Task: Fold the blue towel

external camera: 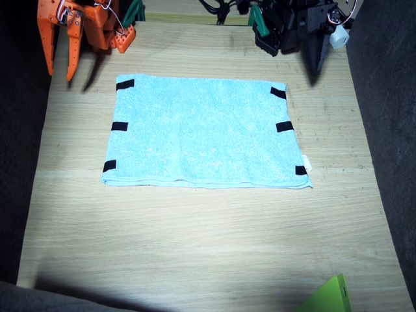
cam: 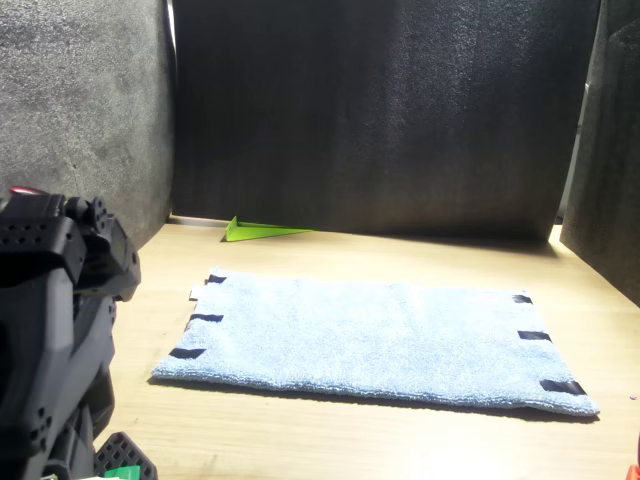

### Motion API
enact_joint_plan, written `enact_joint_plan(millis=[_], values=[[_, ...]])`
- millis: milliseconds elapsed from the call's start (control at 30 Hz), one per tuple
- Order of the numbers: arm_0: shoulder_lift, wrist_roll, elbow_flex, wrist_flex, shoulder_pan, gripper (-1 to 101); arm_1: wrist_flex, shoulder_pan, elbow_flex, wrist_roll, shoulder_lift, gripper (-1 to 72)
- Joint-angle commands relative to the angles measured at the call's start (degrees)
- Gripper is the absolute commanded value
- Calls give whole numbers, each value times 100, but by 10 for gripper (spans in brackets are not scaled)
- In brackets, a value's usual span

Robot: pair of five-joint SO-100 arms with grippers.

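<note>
— Where's the blue towel [external camera: 205,132]?

— Spread flat in the middle of the wooden table [external camera: 195,247], long side running across. Three short black tape strips [external camera: 119,126] sit along one short edge, three more along the other, and a small white tag [external camera: 306,164] sticks out near one corner.

— And the arms?

— Both are at the table's far edge, apart from the towel. The orange right arm [external camera: 84,26] hangs its hand [external camera: 70,62] just above the wood near one far corner. The black left arm [external camera: 299,26] points its hand [external camera: 317,62] down beside the other; I can't tell whether either is open.

— Anything else?

— A lime-green flat piece [external camera: 328,298] pokes in at the near edge, well apart from the towel.
</note>
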Motion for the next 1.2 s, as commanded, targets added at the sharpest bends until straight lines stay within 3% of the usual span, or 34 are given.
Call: enact_joint_plan(millis=[0, 200, 467, 633, 767, 967, 1167], values=[[-211, -53, -44, -44, 62, -4, -360, 290, -606, 422, -1002, 139], [-2689, -114, -650, -1151, 62, -4, -554, 879, -1626, 782, -2698, 70], [-5871, -299, -2522, -1468, 35, -4, -729, 1723, -1811, 1072, -3322, 150], [-6416, -360, -2865, -1775, -149, -2, -1028, 2215, -1969, 1406, -4148, 178], [-6873, -580, -3129, -1881, -431, 65, -1301, 2408, -2048, 1538, -4623, 203], [-7972, -642, -3744, -1916, -686, 44, -1468, 2654, -2259, 1705, -5010, 227], [-8235, -694, -3990, -1951, -765, 32, -1547, 2856, -2268, 1828, -5177, 189]])
